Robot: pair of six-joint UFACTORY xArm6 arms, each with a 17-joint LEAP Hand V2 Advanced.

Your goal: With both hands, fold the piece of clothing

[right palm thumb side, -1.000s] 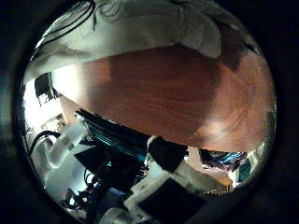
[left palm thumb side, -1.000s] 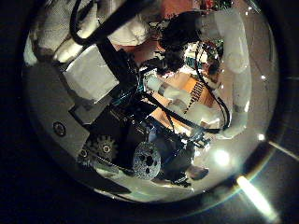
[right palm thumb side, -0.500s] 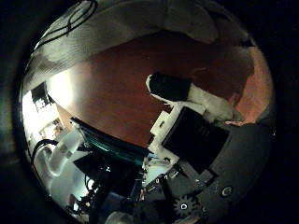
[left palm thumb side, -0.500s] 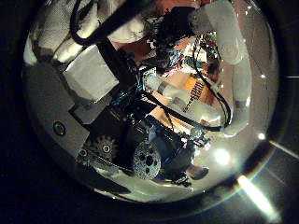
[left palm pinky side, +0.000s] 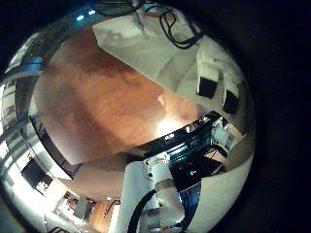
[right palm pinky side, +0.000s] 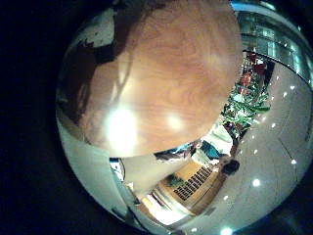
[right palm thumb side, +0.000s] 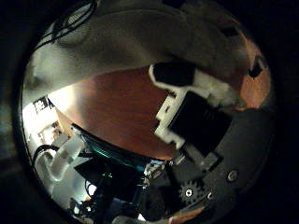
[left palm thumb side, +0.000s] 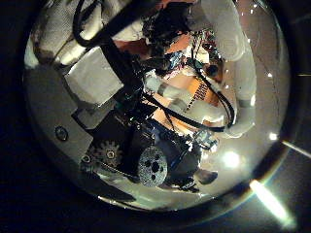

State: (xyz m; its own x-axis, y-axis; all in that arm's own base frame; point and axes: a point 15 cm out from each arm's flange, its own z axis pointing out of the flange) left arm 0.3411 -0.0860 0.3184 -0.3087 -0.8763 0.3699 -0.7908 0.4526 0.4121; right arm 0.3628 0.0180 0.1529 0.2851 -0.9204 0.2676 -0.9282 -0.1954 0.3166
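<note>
Clothing (right palm thumb side: pixel 131 42), plain and pale, lies flat on the wooden table (right palm thumb side: pixel 107 107). Since a second ago the right hand (right palm thumb side: pixel 201 107) has swung into its thumb-side view, fingers extended toward the clothing's edge and holding nothing; grasping appears imminent. Left little-finger view shows the same clothing (left palm pinky side: pixel 165 49) beyond bare table, whereas the left thumb view shows mainly the left hand (left palm thumb side: pixel 126 107), its fingers apparently relaxed and empty.

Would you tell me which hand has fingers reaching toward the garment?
The right hand: its thumb side view shows one of its fingers stretched over the table to the garment; the left hand sees the garment unobstructed.
</note>
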